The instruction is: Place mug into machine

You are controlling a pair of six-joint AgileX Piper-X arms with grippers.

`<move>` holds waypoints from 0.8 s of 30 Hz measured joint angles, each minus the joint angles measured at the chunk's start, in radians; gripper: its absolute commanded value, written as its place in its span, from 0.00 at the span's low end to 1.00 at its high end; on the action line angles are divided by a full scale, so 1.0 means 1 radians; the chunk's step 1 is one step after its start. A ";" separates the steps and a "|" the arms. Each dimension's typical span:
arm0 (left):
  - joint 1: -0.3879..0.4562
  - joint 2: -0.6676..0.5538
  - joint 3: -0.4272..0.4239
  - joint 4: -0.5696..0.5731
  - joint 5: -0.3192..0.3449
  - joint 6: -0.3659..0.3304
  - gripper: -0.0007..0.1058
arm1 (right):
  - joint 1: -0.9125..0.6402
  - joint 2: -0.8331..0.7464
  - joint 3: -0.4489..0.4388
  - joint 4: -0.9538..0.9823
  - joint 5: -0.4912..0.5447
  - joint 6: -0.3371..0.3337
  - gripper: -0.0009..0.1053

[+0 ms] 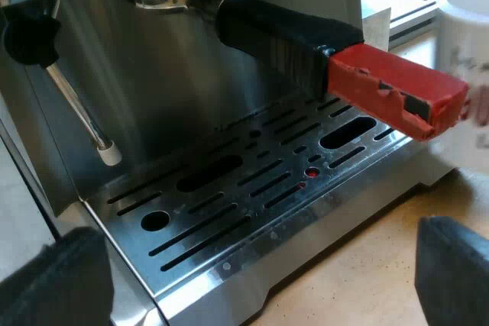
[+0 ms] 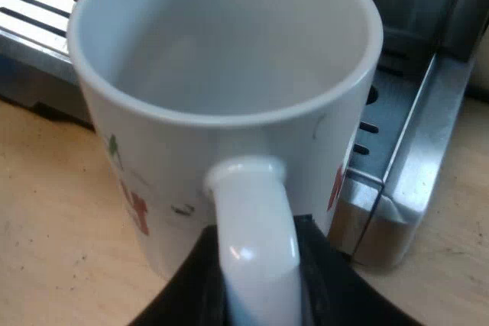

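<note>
Your right gripper [image 2: 256, 280] clamps the mug [image 2: 160, 166] by its handle, just beside the machine's drip tray [image 2: 405, 150]. Your left gripper [image 1: 252, 276] hangs splayed wide before the tray.

A dark holder handle [image 1: 283, 32] ends in a chipped red block [image 1: 393, 89], and the tabletop [image 1: 359, 265] is pale wood.
</note>
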 measured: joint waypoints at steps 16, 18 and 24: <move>0.000 0.000 0.000 0.000 0.000 0.000 0.77 | 0.000 0.415 -0.146 -0.293 0.022 0.000 0.01; 0.000 0.000 0.000 0.000 0.000 0.000 0.77 | 0.000 0.466 -0.168 -0.324 0.022 0.000 0.01; 0.000 0.000 0.000 0.000 0.000 0.000 0.77 | 0.000 0.564 -0.202 -0.419 0.025 0.000 0.01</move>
